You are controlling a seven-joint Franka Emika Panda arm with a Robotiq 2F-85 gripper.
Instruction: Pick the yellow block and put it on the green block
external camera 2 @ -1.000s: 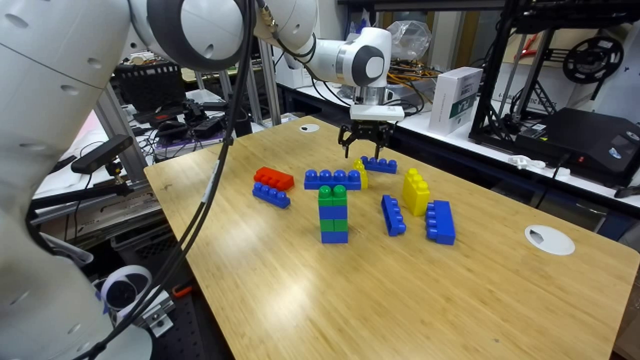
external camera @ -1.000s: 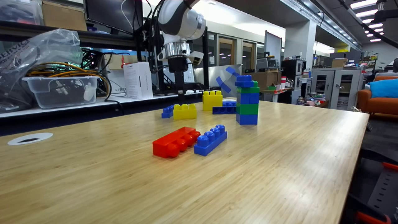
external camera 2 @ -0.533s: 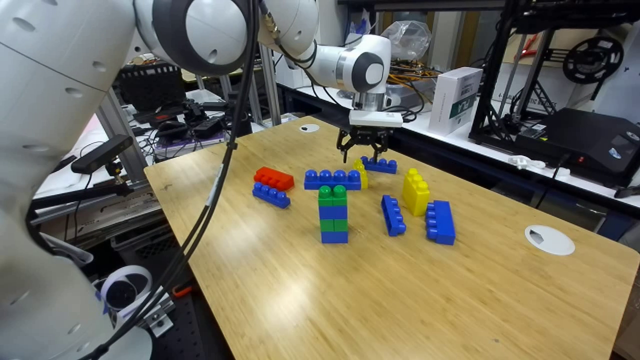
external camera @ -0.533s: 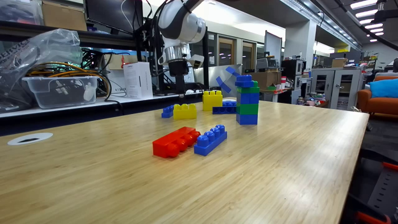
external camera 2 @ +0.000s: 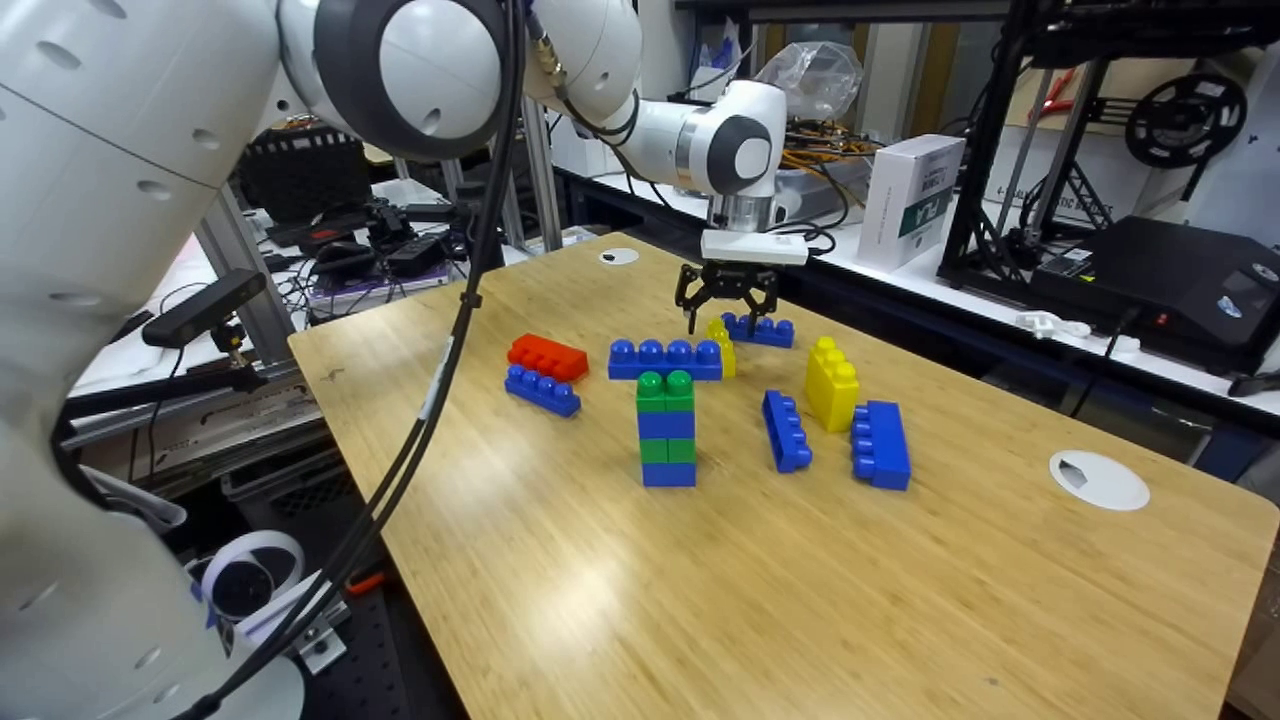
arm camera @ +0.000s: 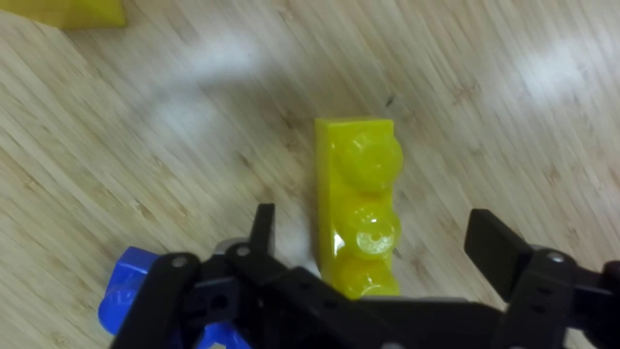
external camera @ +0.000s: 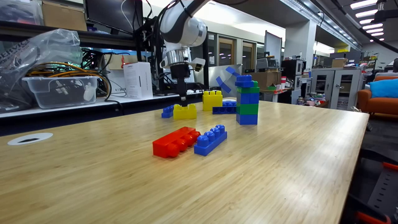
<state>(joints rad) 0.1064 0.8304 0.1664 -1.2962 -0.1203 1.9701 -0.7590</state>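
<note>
Here, in the wrist view, seeing from left to right the corner of a second yellow brick [arm camera: 87, 12], a blue brick [arm camera: 127, 283] partly behind the gripper [arm camera: 377, 237], and the yellow block [arm camera: 361, 208] lying between jaws spread wide, touching neither. Finding, in an exterior view, the yellow block resting on a table [external camera: 264, 174], with a fingertip [external camera: 183, 100] covering part of its stud row. Seeing, in both exterior views but outside the wrist view, a red brick [external camera 2: 548, 357], a narrow blue brick [external camera 2: 540, 390] just beside it, and the green block [external camera 2: 665, 400] sitting in a blue-and-green tower [external camera 2: 667, 428]. Looking across pale wood grain, past a white disc [external camera: 30, 138] at the left, toward a clear bag [external camera: 53, 48], a plastic bin [external camera: 62, 90], a white box [external camera: 138, 81], grey cabinets [external camera: 337, 88] and an orange couch [external camera: 370, 104].
</note>
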